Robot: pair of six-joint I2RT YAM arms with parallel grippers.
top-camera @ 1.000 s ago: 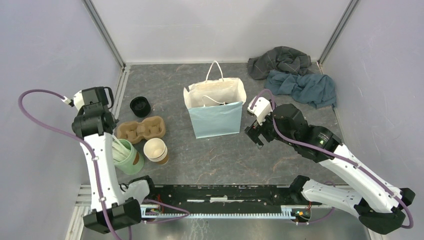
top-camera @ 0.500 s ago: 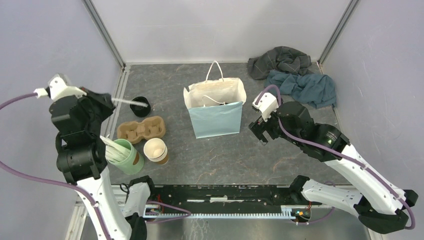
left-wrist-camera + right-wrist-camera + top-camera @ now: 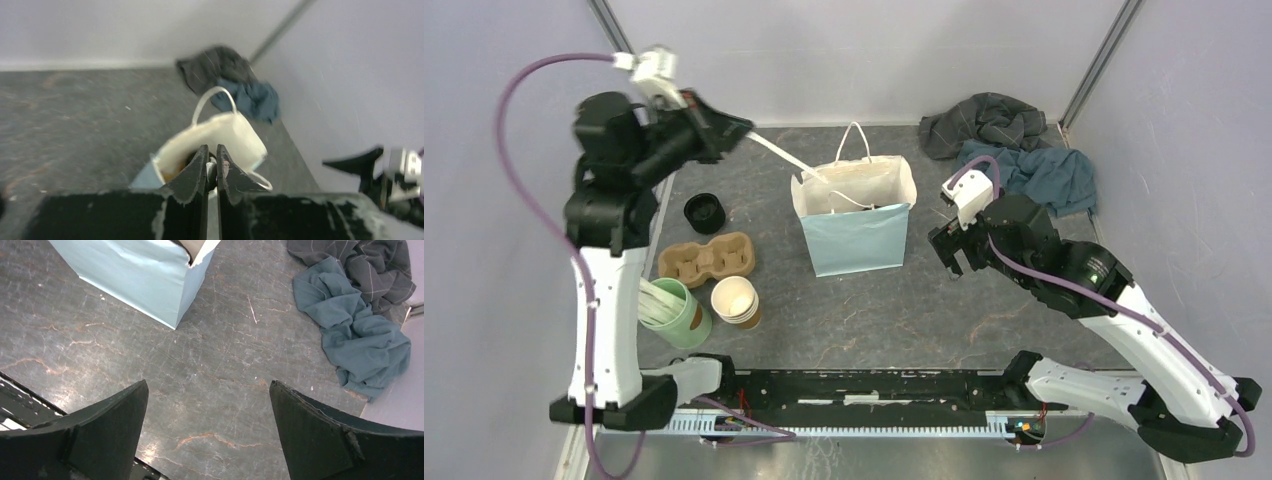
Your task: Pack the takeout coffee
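Left gripper point(image 3: 211, 152) pinches 1 white stick point(image 3: 786, 160) high to the left of the bag point(image 3: 856, 238), its far end at the rim, while the right gripper point(image 3: 208, 385) hangs wide apart beside it.

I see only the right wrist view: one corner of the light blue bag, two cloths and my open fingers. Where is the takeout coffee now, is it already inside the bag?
Observer: Yes. In the top view the takeout coffee stands inside the bag, to the right of the cardboard carrier.
Operator: Is something already standing in that carrier?
Observer: Nothing. Both of its hollows look empty from above.
Operator: And what is the left arm holding?
Observer: The left gripper is raised to the left of the bag and is shut on a white stick. The stick's far end reaches the bag's left rim. I cannot tell whether it is inside.
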